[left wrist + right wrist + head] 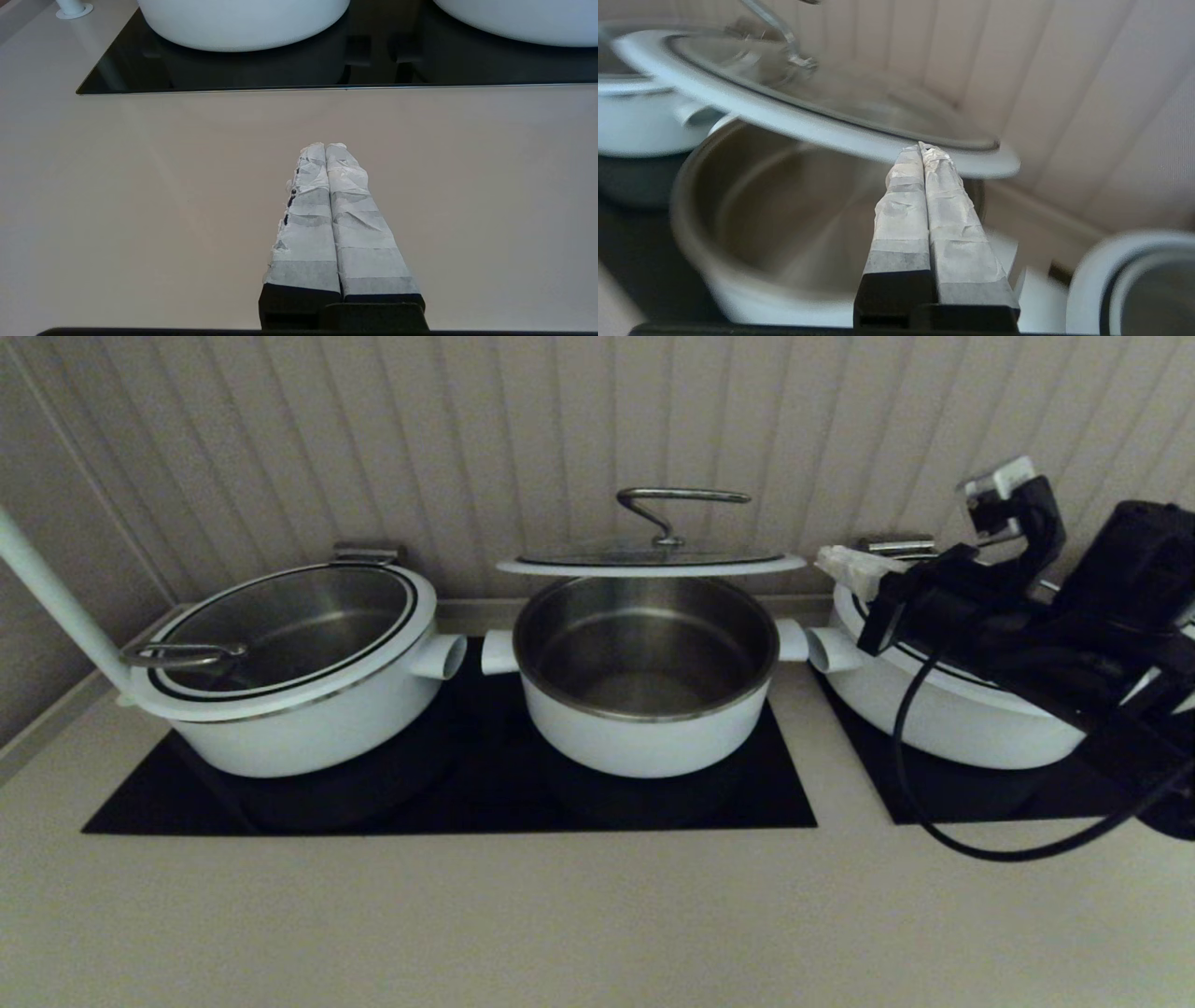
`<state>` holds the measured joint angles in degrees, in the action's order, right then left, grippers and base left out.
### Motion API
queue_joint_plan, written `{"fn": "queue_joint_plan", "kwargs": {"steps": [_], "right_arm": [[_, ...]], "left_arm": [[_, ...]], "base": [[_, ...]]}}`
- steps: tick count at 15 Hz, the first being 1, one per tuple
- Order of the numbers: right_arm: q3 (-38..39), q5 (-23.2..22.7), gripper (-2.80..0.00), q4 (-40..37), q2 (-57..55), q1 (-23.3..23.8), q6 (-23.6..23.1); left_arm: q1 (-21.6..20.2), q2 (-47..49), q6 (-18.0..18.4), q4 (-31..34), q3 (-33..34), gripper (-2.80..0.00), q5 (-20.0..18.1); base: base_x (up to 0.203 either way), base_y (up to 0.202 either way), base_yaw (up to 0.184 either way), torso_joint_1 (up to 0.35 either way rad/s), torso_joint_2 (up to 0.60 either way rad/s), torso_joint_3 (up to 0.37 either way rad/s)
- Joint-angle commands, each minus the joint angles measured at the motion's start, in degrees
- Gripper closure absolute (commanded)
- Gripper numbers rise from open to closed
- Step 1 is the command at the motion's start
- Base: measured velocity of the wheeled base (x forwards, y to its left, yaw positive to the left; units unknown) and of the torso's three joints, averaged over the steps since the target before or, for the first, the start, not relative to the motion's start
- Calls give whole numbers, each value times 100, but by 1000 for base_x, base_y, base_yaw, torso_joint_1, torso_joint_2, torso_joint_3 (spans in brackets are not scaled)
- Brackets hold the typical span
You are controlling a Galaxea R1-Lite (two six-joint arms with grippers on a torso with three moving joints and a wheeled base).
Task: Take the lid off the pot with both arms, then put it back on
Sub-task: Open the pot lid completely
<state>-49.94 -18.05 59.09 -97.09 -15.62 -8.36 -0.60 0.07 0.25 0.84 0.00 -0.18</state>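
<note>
The pot [644,728] stands open on the black cooktop, its steel inside bare. The lid [653,560] hangs level just above the pot's back rim, handle up; what bears it does not show. My right gripper [836,562] is shut and empty, its white-wrapped tips at the lid's right edge. In the right wrist view the tips [921,147] sit against the lid's white rim [808,121], above the pot [784,210]. My left gripper [324,145] is shut and empty over the bare counter in front of the cooktop, out of the head view. The pot's base [514,23] shows there.
A wide white pot with a glass lid [289,663] stands left of the pot, another [934,709] to the right under my right arm. A white pole [56,597] rises at far left. A black cable [934,803] loops over the right cooktop. The panelled wall is close behind.
</note>
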Motion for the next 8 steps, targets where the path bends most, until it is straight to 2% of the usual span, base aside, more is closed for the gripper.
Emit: {"fn": "queue_joint_plan", "kwargs": {"steps": [1,8], "right_arm": [[312,-22,0,-459,760,-19,-13],[816,-37,0,-1826,1883,-47,-14]], "left_arm": [[-2,1,1,4,0,0,1],[-2,1,1,3,0,0,1]], "base": [[0,0,0,0,0,0],[0,0,0,0,0,0]]}}
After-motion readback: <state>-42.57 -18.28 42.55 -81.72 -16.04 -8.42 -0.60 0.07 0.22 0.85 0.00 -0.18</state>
